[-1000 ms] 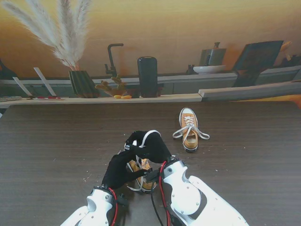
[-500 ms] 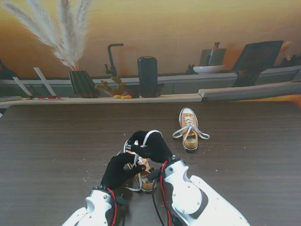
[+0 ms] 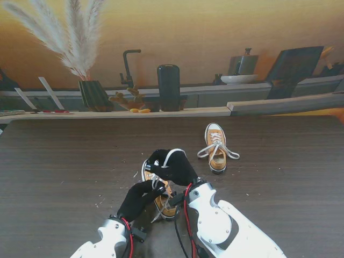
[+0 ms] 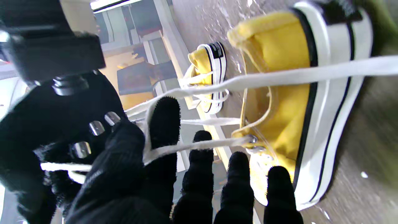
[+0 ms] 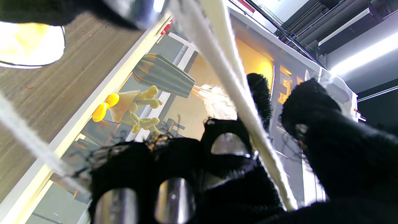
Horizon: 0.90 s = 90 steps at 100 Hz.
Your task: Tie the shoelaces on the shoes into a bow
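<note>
I have both hands over the near shoe [image 3: 161, 200], which lies just in front of me on the table [image 3: 64, 161], and its white lace [image 4: 279, 76] runs between them. My left hand [image 3: 141, 198] has the lace looped round the index finger [image 4: 164, 124] and pinched against the thumb, the other three fingers loosely extended toward the eyelets; I hold it so to keep the strand taut off the shoe's side, where a loop can be formed. My right hand [image 3: 171, 165] sits just beyond the left, curled closed, with a length of lace arching over its back and another passing between its fingers [image 5: 261, 93] (that strand looks gripped, though I cannot see the contact itself). I judge the bow is not yet formed: the strands still run straight.

Much is hidden. From the stand, my hands cover most of the shoe, so only part of its yellow side and white sole shows, and I cannot tell whether a first knot sits at the tongue. The right wrist view is mostly glove and blurred lace. The second shoe [image 3: 216, 146] lies well apart, beyond my right hand, laces tied in a bow.
</note>
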Available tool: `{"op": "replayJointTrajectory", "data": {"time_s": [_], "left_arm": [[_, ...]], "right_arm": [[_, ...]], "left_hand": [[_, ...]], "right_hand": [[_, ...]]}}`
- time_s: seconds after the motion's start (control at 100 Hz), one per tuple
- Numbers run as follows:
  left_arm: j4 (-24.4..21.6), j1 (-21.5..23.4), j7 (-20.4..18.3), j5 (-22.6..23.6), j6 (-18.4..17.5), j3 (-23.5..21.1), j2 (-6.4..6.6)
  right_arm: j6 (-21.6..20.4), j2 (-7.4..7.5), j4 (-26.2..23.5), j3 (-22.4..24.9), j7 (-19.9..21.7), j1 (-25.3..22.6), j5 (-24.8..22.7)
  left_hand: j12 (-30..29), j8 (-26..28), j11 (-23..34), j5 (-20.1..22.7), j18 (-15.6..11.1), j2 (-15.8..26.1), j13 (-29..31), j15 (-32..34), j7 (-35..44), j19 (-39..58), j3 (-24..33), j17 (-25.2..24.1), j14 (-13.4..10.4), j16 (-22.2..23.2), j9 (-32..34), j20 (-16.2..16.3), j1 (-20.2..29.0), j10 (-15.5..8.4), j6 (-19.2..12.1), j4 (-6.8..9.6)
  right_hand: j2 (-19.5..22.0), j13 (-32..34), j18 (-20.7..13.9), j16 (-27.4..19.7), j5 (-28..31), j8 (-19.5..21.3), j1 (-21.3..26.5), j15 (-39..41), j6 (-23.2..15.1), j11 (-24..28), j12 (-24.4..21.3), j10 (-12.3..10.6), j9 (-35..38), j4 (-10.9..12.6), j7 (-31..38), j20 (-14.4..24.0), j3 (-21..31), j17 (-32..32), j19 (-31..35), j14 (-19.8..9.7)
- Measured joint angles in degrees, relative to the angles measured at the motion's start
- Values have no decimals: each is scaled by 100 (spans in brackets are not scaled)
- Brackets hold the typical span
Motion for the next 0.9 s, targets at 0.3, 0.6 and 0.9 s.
{"op": "replayJointTrajectory", "data": {"time_s": [0.3,0.6,0.9], "left_arm": [[-194,287,-212,-538,-92,-45,53],[-254,358,464,52,262,-19,-46],[-529,447,-33,-1567,384,-77,-51]], "right_arm": [[-29,2,15,-12,13,-14,20],[-28,1,33,-19,0,-23,28],[-31,-4,73,-54,-19,-14,26]], "left_hand": [[-65,238,-129,-317,0,260,-312,-282,-231,-790,-183,79,-11,-58,-372,221,270,125,124,69],[350,2510,480,-318,0,-85,33,273,2438,378,-13,225,5,0,23,336,-429,205,122,430],[451,2826,478,127,0,76,-126,241,2520,504,423,2,64,14,193,-8,-280,293,485,383]], "right_hand": [[1,0,2,-3,0,0,0,0,-1,0,0,0,0,0,0,-29,0,0,3,1],[1,0,12,-5,1,-1,0,0,-6,0,0,0,0,0,0,-34,-1,0,6,2],[1,0,13,-6,1,-1,0,0,-20,0,0,0,0,0,1,-90,-1,0,8,4]]}}
